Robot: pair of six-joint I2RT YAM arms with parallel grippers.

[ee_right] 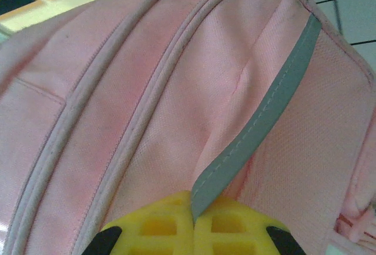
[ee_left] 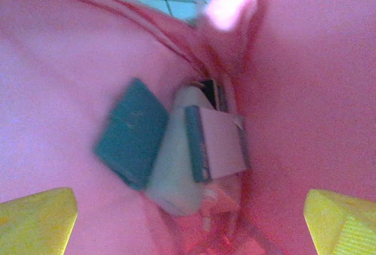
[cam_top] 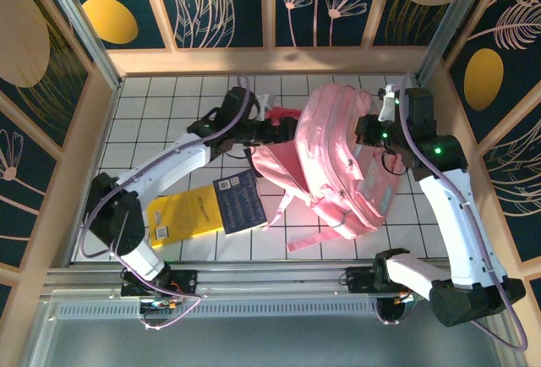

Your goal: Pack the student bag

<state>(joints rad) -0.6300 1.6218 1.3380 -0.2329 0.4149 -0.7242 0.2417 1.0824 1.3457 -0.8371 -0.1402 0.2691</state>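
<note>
White-tiled table (cam_top: 169, 105) is carrying the student bag (cam_top: 342, 156) at centre right in the top view, with the left gripper (cam_top: 272, 130) reaching at its left-hand opening, the right gripper (cam_top: 372, 130) sitting against its right side, and a yellow book (cam_top: 182, 215) and a dark blue book (cam_top: 239, 200) lying just left of it. Left wrist: the yellow fingertips (ee_left: 38, 220) are standing wide apart over the pink interior, where a teal flat item (ee_left: 132, 131), a white object (ee_left: 176, 173) and a pale teal-edged box (ee_left: 220, 140) are resting together, blurred. Right wrist: the fingers (ee_right: 158, 225) are pinching tight on a grey strip (ee_right: 264, 120) running along the bag's pink fabric.
</note>
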